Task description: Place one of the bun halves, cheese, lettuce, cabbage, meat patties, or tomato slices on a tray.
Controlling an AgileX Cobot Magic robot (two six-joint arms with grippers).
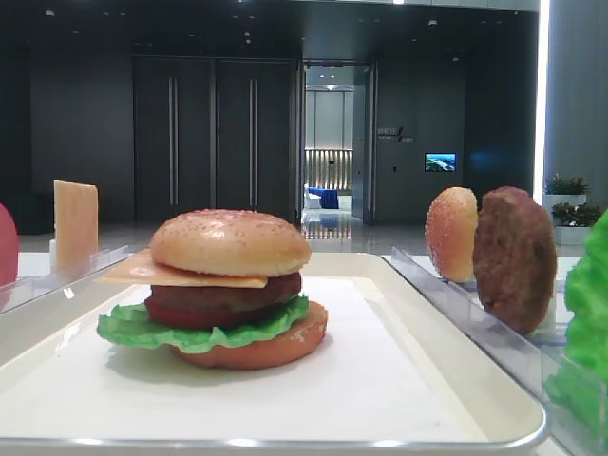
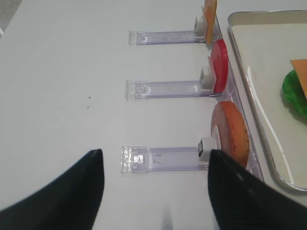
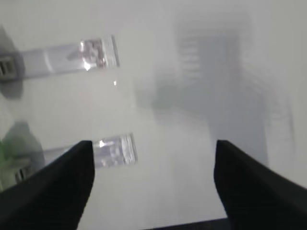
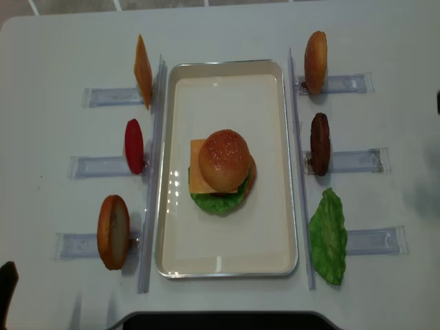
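On the white tray [image 4: 227, 271] stands a stacked burger: a seeded bun half [image 4: 223, 159] on top, then cheese [image 1: 152, 271], a meat patty [image 1: 223, 294], lettuce [image 1: 133, 328] and a bottom bun [image 1: 275, 347]. Left of the tray, a cheese slice [image 4: 143, 71], a tomato slice [image 4: 134, 146] and a bun half [image 4: 113, 231] stand upright. To its right are a bun half [image 4: 315, 62], a patty [image 4: 320, 143] and a lettuce leaf [image 4: 328, 237]. My left gripper [image 2: 154, 155] hangs open and empty over the table beside the near-left bun half [image 2: 232, 132]. My right gripper [image 3: 152, 146] is open and empty above bare table.
Clear plastic racks [image 4: 103, 96] [image 4: 357, 159] stick out from both long sides of the tray, and clear strips [image 4: 152, 172] run along it. In the right wrist view two rack ends [image 3: 115, 149] lie at the left, with blurred green [image 3: 12, 143] beside them.
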